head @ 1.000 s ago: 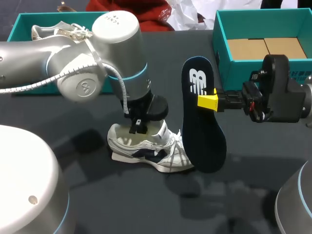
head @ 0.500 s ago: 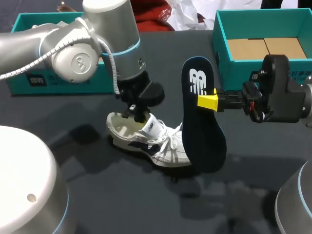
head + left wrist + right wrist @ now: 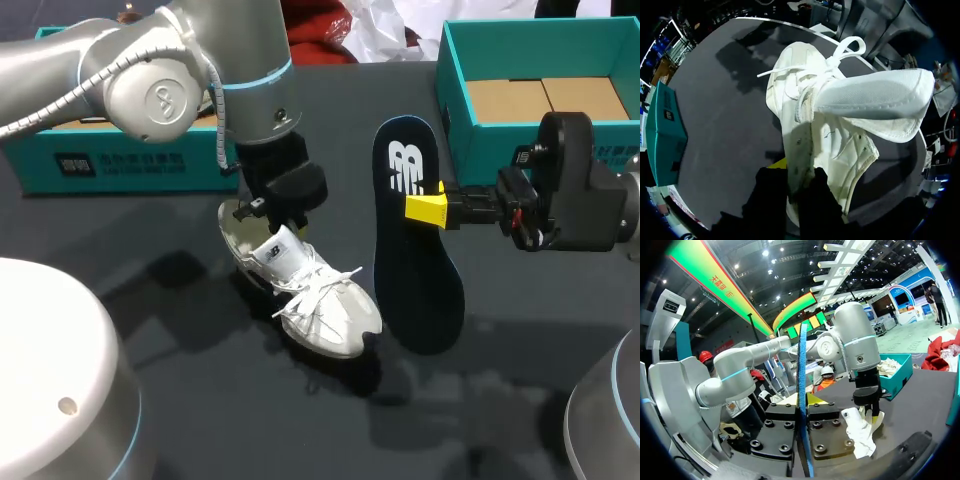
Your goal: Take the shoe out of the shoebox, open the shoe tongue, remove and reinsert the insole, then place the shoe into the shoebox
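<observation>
The left gripper [image 3: 266, 214] pinches the white shoe [image 3: 320, 305] by its side rim. Just beside the shoe, the right gripper [image 3: 428, 209] clamps the dark insole [image 3: 418, 280] upright.

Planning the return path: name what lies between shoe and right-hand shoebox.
The insole, clamped in the right tool, hangs between shoe and shoebox; head view shows it.

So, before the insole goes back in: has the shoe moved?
Yes, the shoe moved: heel up toward the left box, toe turned away from the insole.
</observation>
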`<state>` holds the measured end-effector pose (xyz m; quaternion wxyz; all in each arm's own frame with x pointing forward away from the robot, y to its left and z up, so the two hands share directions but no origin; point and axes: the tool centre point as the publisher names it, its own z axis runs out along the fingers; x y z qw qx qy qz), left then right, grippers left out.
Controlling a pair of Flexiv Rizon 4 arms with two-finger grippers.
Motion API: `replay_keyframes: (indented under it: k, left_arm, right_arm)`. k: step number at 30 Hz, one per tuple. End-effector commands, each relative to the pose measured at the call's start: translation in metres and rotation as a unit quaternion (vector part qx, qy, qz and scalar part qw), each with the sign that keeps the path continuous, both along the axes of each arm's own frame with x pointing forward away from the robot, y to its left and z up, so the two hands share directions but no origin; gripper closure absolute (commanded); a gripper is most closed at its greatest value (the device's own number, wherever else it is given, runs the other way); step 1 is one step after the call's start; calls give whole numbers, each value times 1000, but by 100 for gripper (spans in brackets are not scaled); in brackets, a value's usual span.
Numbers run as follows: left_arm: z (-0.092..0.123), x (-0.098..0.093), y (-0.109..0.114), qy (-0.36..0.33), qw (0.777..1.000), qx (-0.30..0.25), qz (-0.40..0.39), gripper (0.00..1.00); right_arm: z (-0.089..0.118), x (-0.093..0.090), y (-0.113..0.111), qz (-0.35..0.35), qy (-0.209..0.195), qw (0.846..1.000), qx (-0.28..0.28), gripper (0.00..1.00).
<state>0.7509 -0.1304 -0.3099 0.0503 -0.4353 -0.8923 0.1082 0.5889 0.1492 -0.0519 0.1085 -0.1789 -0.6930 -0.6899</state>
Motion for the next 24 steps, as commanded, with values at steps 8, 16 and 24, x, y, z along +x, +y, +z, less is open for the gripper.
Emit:
replay_keyframes:
  k: [8, 16, 24]
  left_arm:
    - [-4, -12, 4, -36, 992, -16, -123, 100]
    - [-9, -23, -3, -53, 980, -26, -188, 100]
    - [-14, -40, -8, -65, 968, -40, -241, 100]
  right_arm:
    - [0, -10, -3, -8, 0, 1000, -1, 100]
    - [0, -10, -3, -8, 0, 1000, -1, 100]
    - [0, -10, -3, -8, 0, 1000, -1, 100]
